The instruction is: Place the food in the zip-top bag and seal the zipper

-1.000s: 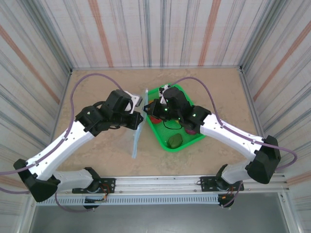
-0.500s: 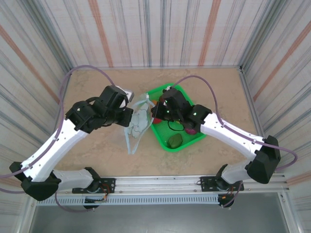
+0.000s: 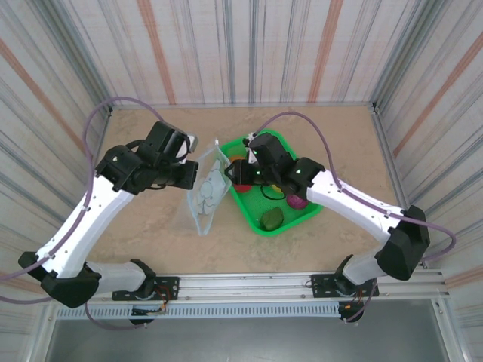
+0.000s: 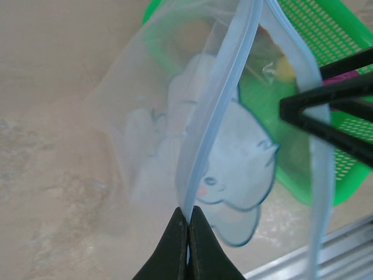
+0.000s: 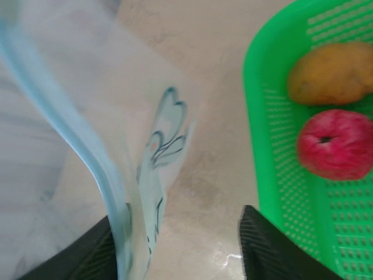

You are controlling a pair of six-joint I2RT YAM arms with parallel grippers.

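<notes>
A: Okay, starting at the left. Seeing left hand [image 4: 187,213] clamped tight on the zipper [image 4: 221,116], pinching one rim strip and hanging the zip-top bag [image 3: 209,188] above the desk [image 3: 151,234], just beside the green basket [image 5: 259,128].

B: Agreed. Moving right: reading right hand [image 5: 178,219] as spread wide, gripping nothing, sitting at the bag's mouth with one finger very near the other rim strip. Can't tell about actual contact.

A: And the food?

B: Not bagged yet. Counting an orange piece [image 5: 332,73] and a red piece [image 5: 338,143] side by side in the basket, plus a dark green piece [image 3: 272,219] and a magenta piece [image 3: 296,201] toward its near corner. Can't count further under the arm.

A: Failure modes?

B: Guessing three. Losing the mouth: likely to sag shut with only one rim pinned. Snagging film on a right finger while swinging to the basket, then yanking the strip out of the left pinch. Dropping a piece onto the rim instead of inside, then chasing it across the desk.

A: So hold the left clamp firm, clear the film before reaching.

B: Yep, and release low inside the mouth.
</notes>
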